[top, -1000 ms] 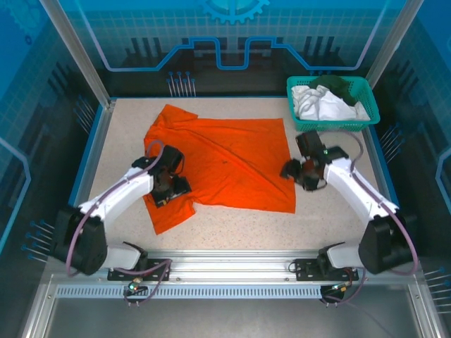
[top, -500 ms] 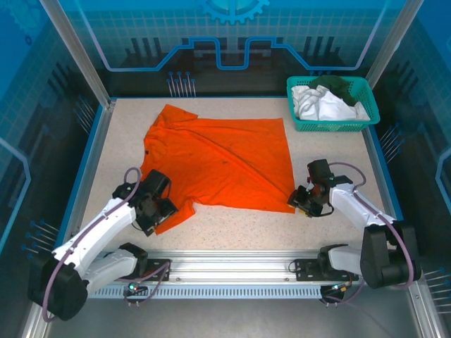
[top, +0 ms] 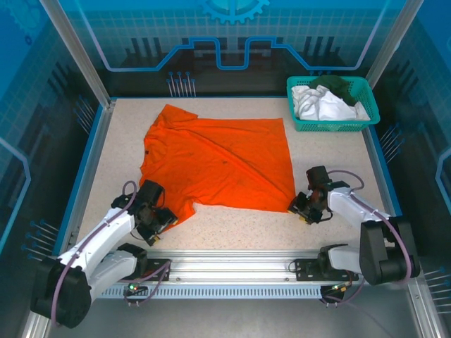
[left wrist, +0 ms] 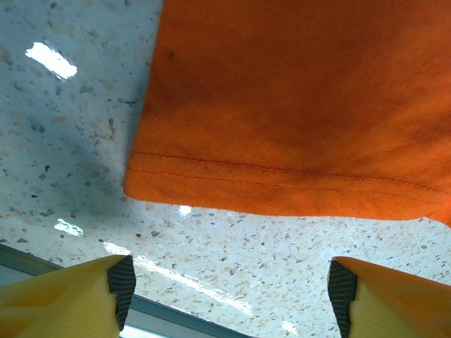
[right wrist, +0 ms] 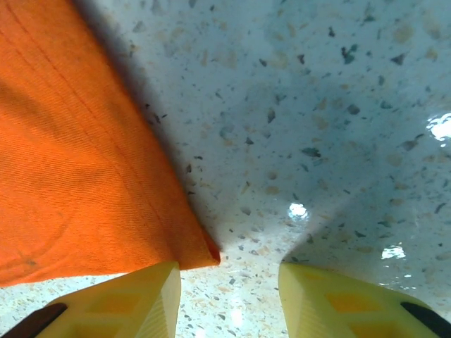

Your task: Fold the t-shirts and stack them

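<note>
A bright orange t-shirt (top: 218,165) lies spread flat on the speckled table. My left gripper (top: 159,222) hovers just off its near left sleeve. In the left wrist view the sleeve hem (left wrist: 282,190) runs across ahead of my left gripper (left wrist: 231,296), which is open over bare table. My right gripper (top: 301,210) sits at the shirt's near right corner. In the right wrist view that corner (right wrist: 201,250) lies just ahead of my right gripper (right wrist: 229,296), close to the left finger; the jaws are open with nothing between them.
A teal mesh basket (top: 368,113) stands at the back right, holding white t-shirts (top: 320,105) and a dark green one (top: 340,86). The table's near rail (top: 232,255) runs close behind both grippers. Bare table lies right of the orange shirt.
My left gripper has drawn back off the sleeve toward the near edge. My right gripper has moved nearer, down to the shirt's near right corner, and its jaws have narrowed.
</note>
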